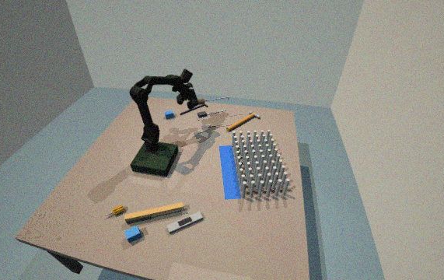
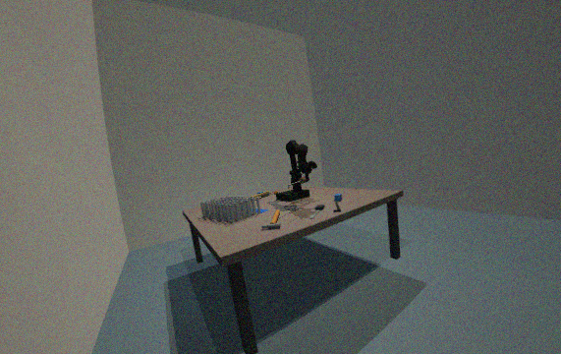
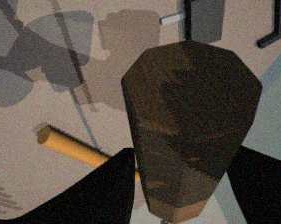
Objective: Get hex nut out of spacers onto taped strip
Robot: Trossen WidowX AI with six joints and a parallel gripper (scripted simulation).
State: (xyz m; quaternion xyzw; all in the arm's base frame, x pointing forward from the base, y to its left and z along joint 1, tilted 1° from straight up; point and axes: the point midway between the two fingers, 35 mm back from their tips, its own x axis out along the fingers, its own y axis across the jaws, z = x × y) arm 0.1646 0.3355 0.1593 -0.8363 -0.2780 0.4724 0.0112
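1 brown-handled tool [image 1: 201, 101] [image 3: 191, 115] in the part-open gripper [image 1: 197, 104] [image 2: 305, 180] [image 3: 179, 155]; its tip beyond the wrist frame.

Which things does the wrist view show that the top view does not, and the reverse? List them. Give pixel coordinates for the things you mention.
Only wrist: the facets of the brown handle [image 1: 201, 101] [image 3: 191, 100] between the fingers.

Only top: the blue taped strip [image 1: 229, 173], the silver level [image 1: 185, 222], the yellow screwdriver [image 1: 118, 210].

Both: that handle, and the hammer's orange handle [image 1: 241, 122] [image 3: 76, 150].

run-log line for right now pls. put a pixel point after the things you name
gripper [image 1: 197, 104] [image 3: 179, 155]: shut on brown-handled tool [image 1: 201, 101] [image 3: 191, 100] | tool: raised, outside spacer field [image 1: 260, 163] [image 2: 230, 209] | nut: not discernible
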